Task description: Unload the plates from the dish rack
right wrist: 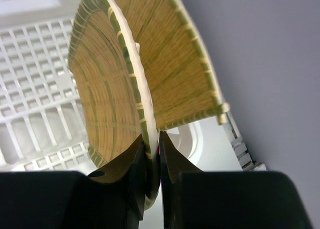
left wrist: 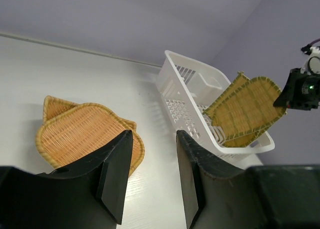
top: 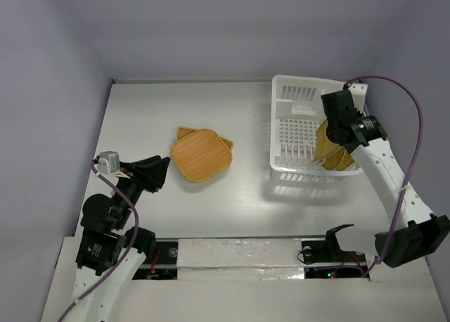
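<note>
The right gripper [right wrist: 152,145] pinches the rim of a yellow plate [right wrist: 107,89] standing on edge (a second plate [right wrist: 175,64] leans just behind it) in the dish rack [top: 295,100] at the tabletop's [top: 140,111] far right corner. The left gripper [left wrist: 155,139], its fingers [left wrist: 117,174] spread and empty, hovers near the left edge. The orange plates [top: 202,155] lie stacked mid-table.

You have the dish rack [top: 285,136] on the far right part of the tabletop [top: 140,111]. Inside it, at its near right end, the upright plates [top: 336,155] stand on edge, leaning together. Your right pincer [right wrist: 152,150] sits above them, jaws closed on the upper rim of the first plate [right wrist: 105,89]. The second plate [right wrist: 175,54] leans just beside it, to its right in the right wrist view. Left of the rack and well apart, the stack of plates [top: 202,155] lies flat at mid-tabletop. Your left pincer [top: 160,171] hovers near the stack's near left side, not touching it.
</note>
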Controlling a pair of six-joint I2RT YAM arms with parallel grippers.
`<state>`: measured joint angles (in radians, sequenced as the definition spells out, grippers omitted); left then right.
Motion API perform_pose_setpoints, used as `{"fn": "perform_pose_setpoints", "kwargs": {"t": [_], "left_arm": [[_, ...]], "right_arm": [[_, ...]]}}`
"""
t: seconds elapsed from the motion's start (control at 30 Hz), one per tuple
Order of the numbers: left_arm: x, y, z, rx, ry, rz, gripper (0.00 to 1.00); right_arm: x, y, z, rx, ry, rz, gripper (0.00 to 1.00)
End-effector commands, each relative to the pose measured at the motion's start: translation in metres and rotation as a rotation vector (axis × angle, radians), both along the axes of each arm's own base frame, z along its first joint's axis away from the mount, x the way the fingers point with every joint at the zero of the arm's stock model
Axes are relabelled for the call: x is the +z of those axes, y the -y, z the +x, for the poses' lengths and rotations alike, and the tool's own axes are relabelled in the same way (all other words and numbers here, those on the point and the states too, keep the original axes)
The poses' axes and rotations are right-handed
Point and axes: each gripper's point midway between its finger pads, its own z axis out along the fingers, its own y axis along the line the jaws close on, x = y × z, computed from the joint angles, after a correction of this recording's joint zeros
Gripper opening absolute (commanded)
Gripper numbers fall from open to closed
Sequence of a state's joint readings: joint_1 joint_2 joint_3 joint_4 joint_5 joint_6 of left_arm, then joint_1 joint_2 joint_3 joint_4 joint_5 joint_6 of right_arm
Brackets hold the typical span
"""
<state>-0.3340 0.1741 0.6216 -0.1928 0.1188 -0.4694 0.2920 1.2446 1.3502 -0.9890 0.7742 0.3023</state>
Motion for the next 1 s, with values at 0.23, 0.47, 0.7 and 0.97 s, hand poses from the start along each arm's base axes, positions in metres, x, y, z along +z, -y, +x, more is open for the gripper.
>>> {"fn": "perform_pose_setpoints", "kwargs": {"t": [0.23, 0.47, 0.7, 0.97], "left_arm": [[0.012, -0.002, -0.002, 0.008, 0.038, -0.014, 0.38], [0.011, -0.003, 0.000, 0.018, 0.034, -0.015, 0.38], [0.009, -0.004, 0.002, 0.027, 0.024, -0.015, 0.38], [0.007, -0.005, 0.004, 0.035, 0.013, -0.013, 0.38]], "right_arm": [[0.140, -0.059, 0.000, 0.183, 0.467, 0.209, 0.00], [0.125, -0.211, 0.033, 0.638, 0.548, 0.635, 0.00], [0.093, -0.348, 0.043, 0.928, 0.451, 1.034, 0.00], [0.038, -0.410, 0.063, 0.931, 0.361, 1.261, 0.00]]}}
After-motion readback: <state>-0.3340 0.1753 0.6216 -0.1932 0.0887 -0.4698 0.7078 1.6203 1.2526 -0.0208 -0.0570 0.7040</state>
